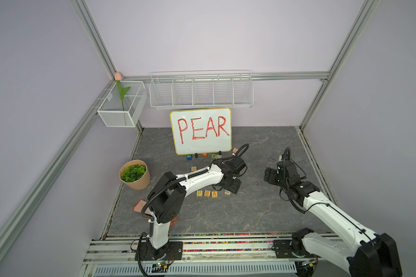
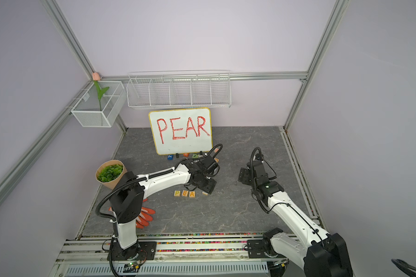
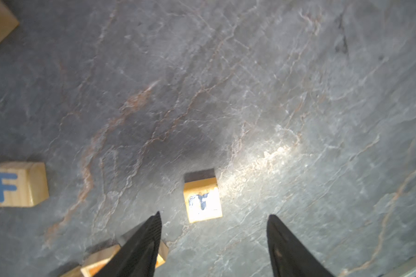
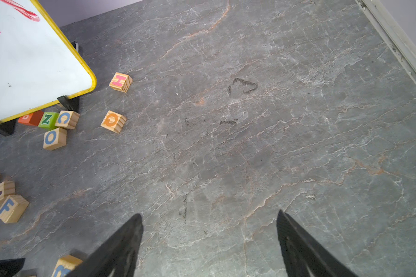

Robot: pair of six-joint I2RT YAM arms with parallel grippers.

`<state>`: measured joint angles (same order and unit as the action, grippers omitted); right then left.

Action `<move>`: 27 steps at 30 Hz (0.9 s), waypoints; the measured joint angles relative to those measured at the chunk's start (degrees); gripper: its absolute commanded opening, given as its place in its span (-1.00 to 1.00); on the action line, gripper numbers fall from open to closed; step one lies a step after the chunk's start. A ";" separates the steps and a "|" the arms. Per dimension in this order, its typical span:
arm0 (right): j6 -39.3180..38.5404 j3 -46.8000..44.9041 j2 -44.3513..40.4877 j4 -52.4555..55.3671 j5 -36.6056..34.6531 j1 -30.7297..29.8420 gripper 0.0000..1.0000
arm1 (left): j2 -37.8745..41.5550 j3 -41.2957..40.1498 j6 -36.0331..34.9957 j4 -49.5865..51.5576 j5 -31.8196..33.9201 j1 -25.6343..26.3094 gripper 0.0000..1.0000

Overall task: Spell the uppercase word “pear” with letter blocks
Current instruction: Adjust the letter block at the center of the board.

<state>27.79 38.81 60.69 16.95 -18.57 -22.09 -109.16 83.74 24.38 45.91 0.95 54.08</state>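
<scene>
At lower centre of a top view, P block (image 1: 199, 193), E block (image 1: 207, 193) and A block (image 1: 214, 194) sit in a row.
R block (image 3: 203, 203) lies just right of them, below the spread tips of the left claw (image 3: 213, 215), touching neither; the right claw (image 4: 209, 215) gapes over the floor (image 4: 274, 144).

P block (image 1: 199, 193), E block (image 1: 206, 193), A block (image 1: 214, 194) lie in a row, R block (image 1: 227, 192) near, apart

The left arm (image 1: 197, 178) and the right arm (image 1: 339, 218) are white with big black joints. A black bumpy cable (image 2: 162, 172) runs along each arm, tied on with white or black ties. Each arm stands on a black plate (image 1: 175, 249) with screws. The fingers (image 3: 139, 249) are black and pointed.
</scene>
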 measured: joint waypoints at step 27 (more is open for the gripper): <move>-0.83 -4.98 -3.67 -7.87 4.50 0.26 0.78 | -0.13 -3.93 47.54 -2.38 -20.65 -7.45 0.30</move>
<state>26.96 33.82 57.01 9.08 -14.06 -21.82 -109.30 79.81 71.92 43.53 -19.70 46.63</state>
